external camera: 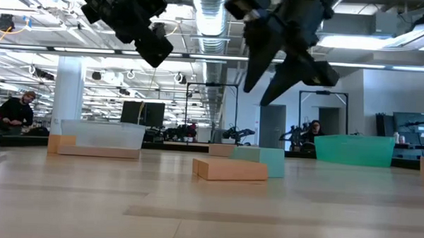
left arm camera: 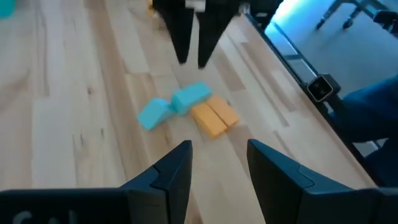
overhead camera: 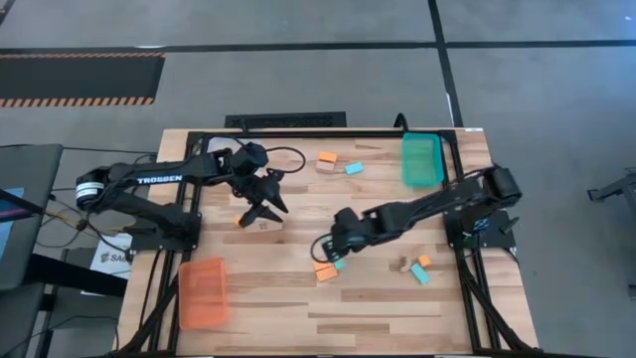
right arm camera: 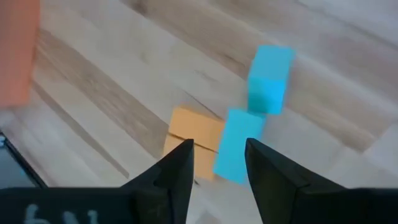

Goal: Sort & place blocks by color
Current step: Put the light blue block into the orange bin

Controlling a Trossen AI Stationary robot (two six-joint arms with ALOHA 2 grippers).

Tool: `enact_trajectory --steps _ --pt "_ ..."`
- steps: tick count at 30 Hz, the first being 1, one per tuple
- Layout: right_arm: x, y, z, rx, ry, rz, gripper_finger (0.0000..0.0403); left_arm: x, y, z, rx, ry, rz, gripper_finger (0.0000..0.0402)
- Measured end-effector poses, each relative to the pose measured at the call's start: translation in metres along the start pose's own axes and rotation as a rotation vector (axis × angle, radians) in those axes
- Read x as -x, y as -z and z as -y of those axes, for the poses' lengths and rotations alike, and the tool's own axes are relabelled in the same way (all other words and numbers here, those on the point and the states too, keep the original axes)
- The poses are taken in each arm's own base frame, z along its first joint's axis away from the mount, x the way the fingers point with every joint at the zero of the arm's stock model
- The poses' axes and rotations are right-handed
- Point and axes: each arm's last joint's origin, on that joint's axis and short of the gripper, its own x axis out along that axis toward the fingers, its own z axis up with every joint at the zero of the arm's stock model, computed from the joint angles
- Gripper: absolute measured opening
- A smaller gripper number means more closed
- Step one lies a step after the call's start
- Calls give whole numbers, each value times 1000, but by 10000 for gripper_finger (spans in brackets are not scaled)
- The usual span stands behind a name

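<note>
A small cluster of blocks lies mid-table: two orange blocks point(overhead camera: 324, 270) point(right arm camera: 194, 138) and two light blue blocks point(right arm camera: 239, 147) point(right arm camera: 270, 76) beside them. My right gripper point(overhead camera: 327, 250) point(right arm camera: 217, 155) hangs open and empty just above this cluster; in the low view point(external camera: 259, 96) its fingers point down, clear of the orange blocks point(external camera: 231, 169). My left gripper point(overhead camera: 266, 213) point(left arm camera: 217, 155) is open and empty, above a tan block and an orange block point(overhead camera: 243, 221). More blocks lie on the table at the far middle point(overhead camera: 327, 157) and the near right point(overhead camera: 421, 274).
A teal tray point(overhead camera: 422, 159) stands at the far right and an orange tray point(overhead camera: 203, 291) at the near left. Tan point(overhead camera: 325, 168) and light blue point(overhead camera: 354, 168) blocks lie at the far middle. A tan point(overhead camera: 401, 265) and an orange point(overhead camera: 424, 261) block lie at the near right.
</note>
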Motion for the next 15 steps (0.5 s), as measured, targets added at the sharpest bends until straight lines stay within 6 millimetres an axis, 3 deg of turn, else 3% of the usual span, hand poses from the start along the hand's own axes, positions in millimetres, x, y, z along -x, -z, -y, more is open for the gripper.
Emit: enact_trajectory --steps 9,15 --pt "-37 -1 -18 14 92 -42 238 14 0 12 -46 5 -3 142" --pt "-41 -1 -20 7 172 -76 253 18 0 16 -82 2 -6 142"
